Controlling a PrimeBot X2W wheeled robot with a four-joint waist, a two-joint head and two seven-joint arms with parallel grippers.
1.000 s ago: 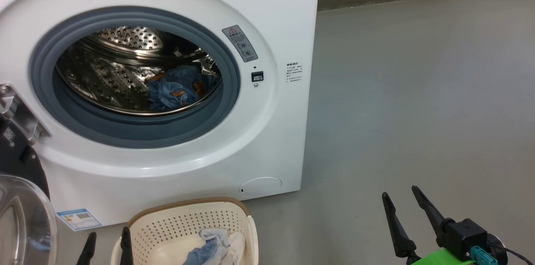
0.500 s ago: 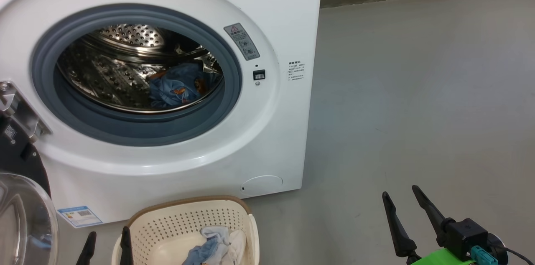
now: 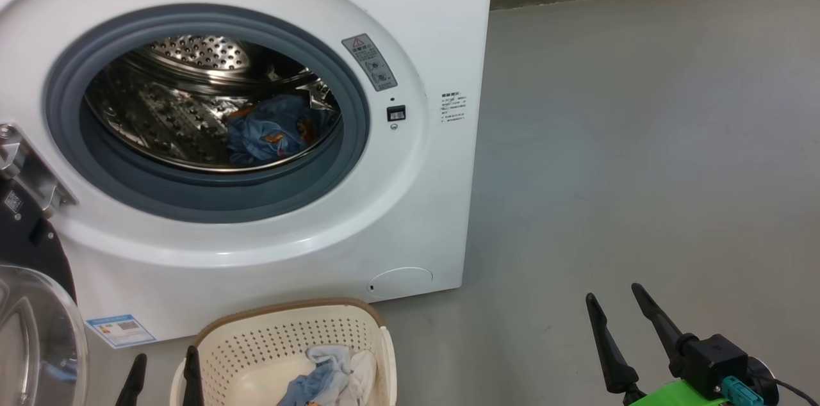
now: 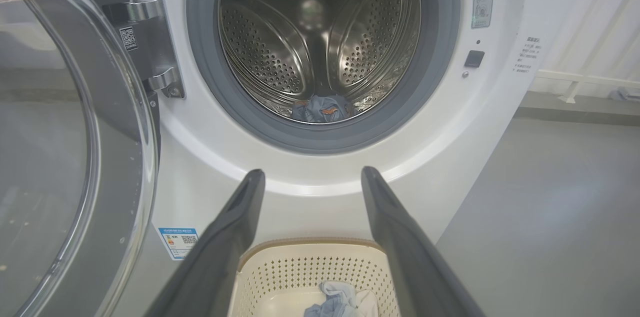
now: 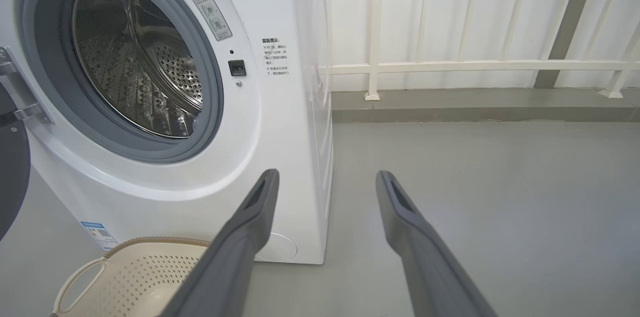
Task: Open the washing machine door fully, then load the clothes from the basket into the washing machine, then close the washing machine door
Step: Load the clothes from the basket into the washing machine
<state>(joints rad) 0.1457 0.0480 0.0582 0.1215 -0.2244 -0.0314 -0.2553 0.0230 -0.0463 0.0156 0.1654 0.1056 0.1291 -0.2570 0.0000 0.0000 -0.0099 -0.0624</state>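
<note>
1. Head view: the washer (image 3: 416,9) had its door (image 3: 29,323) open on the left, glass bowl at the lower left. One blue piece (image 3: 269,130) lay in the drum (image 3: 192,54). The rest of the clothes (image 3: 327,371) sat in the basket (image 3: 288,311) on the floor (image 3: 640,137) just in front of the washer, at the frame's bottom edge. The left end effector (image 3: 165,355) was spread wide and empty, one finger just beside the basket's left rim. The right end effector (image 3: 612,294) was also wide open and empty, well apart to the right over the floor. The left arm was clearly nearer.

2. Left wrist view: the fingers were spread with nothing between them, aimed at the washer front just under the drum opening. The basket lay below, between the fingers at the frame bottom, with the clothes low in it and slightly right of the centre line. So the target lay below the finger axis, not ahead of it. My read: the next move needs the wrist pitched down and a drop into the basket. The heap was crumpled with no clear long axis, so grasp direction looked uncritical.

3. Right wrist view: the fingers were open and empty, aimed past the washer's right front corner. The basket sat at the lower left, outside the left finger. Reaching it would mean crossing over, which I judged a poor choice.
</note>
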